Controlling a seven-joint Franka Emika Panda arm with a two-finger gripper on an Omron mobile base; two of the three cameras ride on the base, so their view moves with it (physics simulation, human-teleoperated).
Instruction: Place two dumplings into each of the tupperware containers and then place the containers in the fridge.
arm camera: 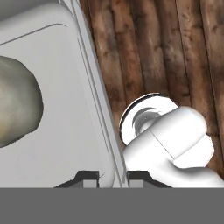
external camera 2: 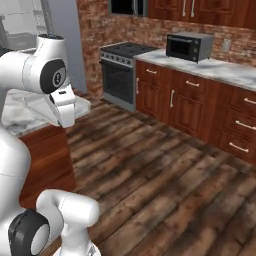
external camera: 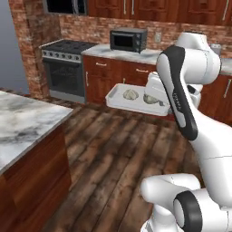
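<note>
Jaws clamping tight on wall of tupperware container (external camera: pixel 118 97), carrying it in air over wood floor (external camera: pixel 118 154). Two dumplings (external camera: pixel 130 94) sitting inside, one close beside jaws, other further along tray.

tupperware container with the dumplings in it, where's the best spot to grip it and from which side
By the thin low side wall, as the gripper does now: shut on the rim of the tupperware container, one finger inside, one outside. The tray is shallow and wide, so only the wall fits between the fingers. Coming from the short end clears the dumplings.
</note>
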